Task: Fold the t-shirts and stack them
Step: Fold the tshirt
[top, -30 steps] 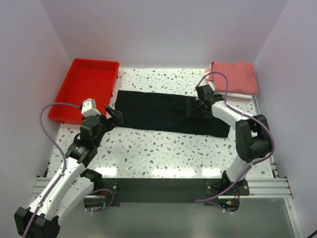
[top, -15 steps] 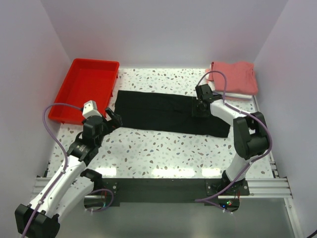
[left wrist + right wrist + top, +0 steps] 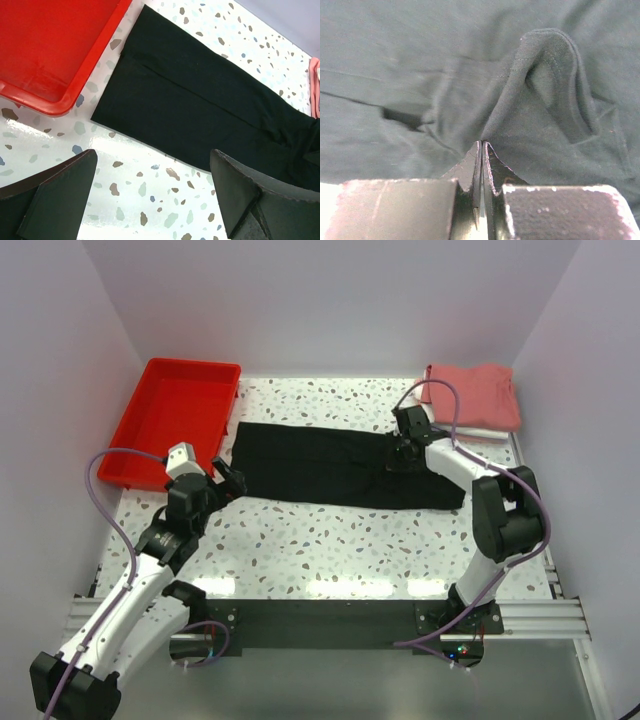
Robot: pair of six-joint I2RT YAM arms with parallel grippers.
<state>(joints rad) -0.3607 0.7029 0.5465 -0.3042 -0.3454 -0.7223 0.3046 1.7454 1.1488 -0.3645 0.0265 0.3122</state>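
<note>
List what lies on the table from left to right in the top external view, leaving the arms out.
red tray → black t-shirt → stack of folded shirts, salmon-red on top

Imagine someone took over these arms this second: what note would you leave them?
Right gripper: shut, pinching a raised fold of the black t-shirt near its right end.
Left gripper: open, empty, above the table by the shirt's left end.
Done: salmon-red t-shirt folded atop a white t-shirt, far right corner; black shirt folded into a long strip.
To do: finish folding it and stack it there.
</note>
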